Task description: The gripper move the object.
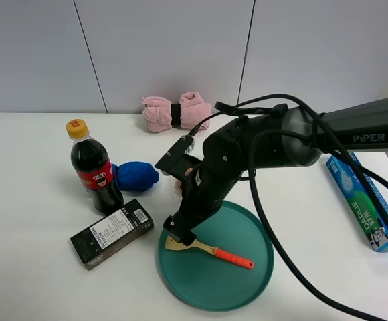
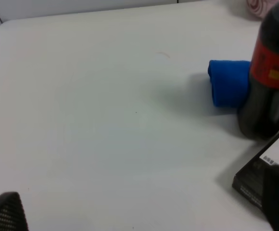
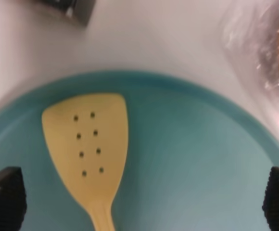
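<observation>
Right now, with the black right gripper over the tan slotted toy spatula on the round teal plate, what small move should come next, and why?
Probably a short straight lift of the right gripper. The tan slotted spatula lies flat inside the teal plate, and the jaws stand wide open, fingertips clear of its blade, so backing away without nudging it seems right.

A plate (image 1: 247, 294) is set on the table (image 1: 33, 281). The spatula (image 1: 211, 250) is laid in it, blade at the nine o'clock rim, handle pointed toward four. The right gripper (image 1: 180, 234) is held over the blade. From the plate, a flat box (image 1: 112, 233) is found at nine o'clock and a bottle (image 1: 95, 170) at ten, with a rolled cloth (image 1: 135, 176) just beside the bottle at its three. A tied bundle (image 1: 176, 112) is found at twelve and a long carton (image 1: 361, 207) between two and three.
</observation>
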